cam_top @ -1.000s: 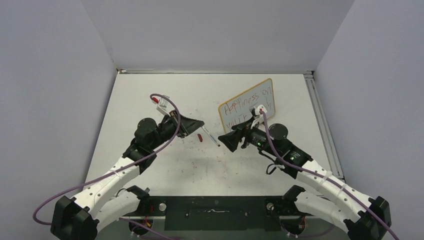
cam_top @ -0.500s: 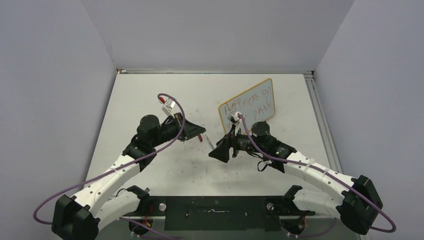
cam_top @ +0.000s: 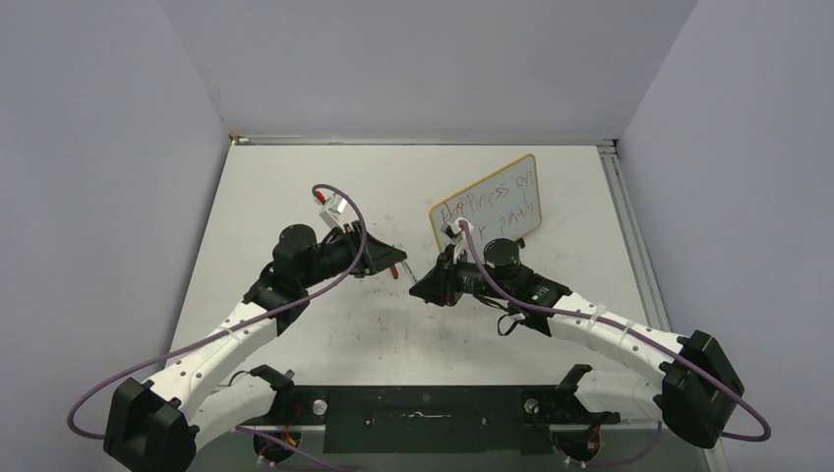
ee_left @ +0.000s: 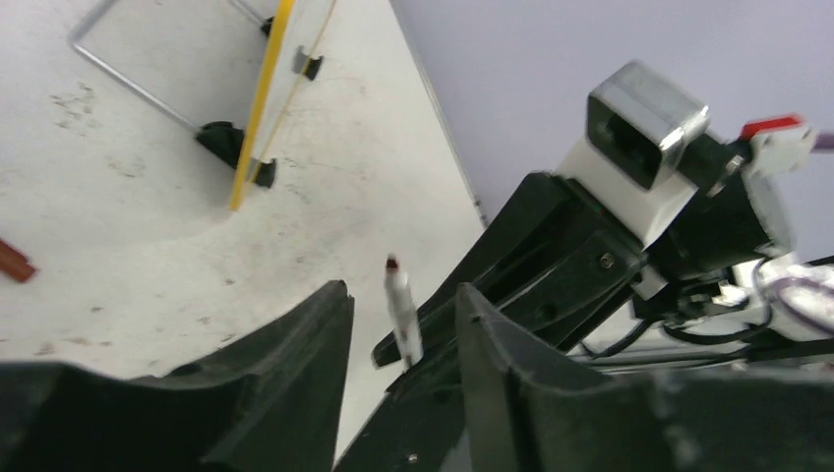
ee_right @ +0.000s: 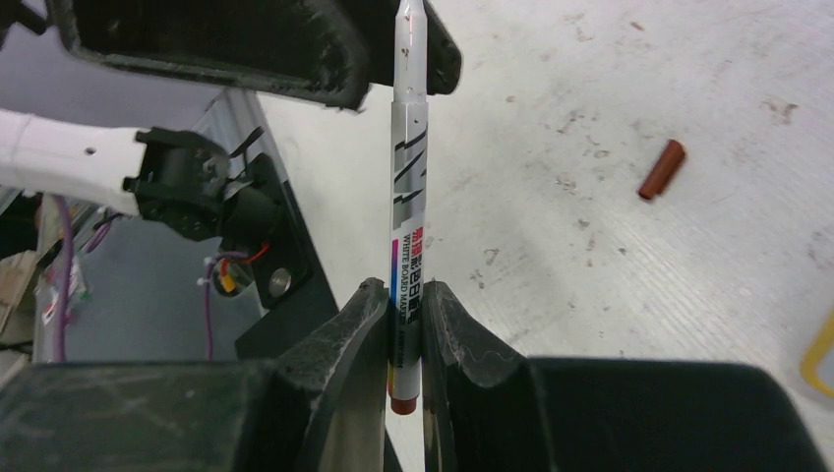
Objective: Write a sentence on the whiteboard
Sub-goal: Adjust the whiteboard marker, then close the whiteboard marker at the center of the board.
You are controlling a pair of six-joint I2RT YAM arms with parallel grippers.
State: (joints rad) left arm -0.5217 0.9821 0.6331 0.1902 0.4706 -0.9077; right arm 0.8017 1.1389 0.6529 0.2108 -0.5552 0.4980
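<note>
Starting with the table (cam_top: 325, 177), Ana, what do you see on it?

Both arms reach in from the near edge, Ben, the left arm (cam_top: 211, 344) and the right arm (cam_top: 600, 329), and their wrists come close together near the middle.

And the whiteboard?

The whiteboard (cam_top: 502, 179) stands tilted on the far right part of the table, just beyond the right wrist. The sentence (cam_top: 489, 200) runs across it in thin red marker, in two lines. The start of the lower line is hidden behind the right wrist.

What about the grippers?

The right gripper (ee_right: 401, 290) has its fingers pressed onto the barrel of a marker (ee_right: 408, 167), pinching it near the back end. The tip points away toward the left gripper (ee_left: 403, 292). The left gripper's fingers stand a little apart with the marker's red tip between them. The left wrist view shows a gap on each side, so they are not clamping it.

Anything smaller?

A red-brown cap (ee_right: 660, 169) lies flat on the table by itself, off to one side and apart from the marker
</note>
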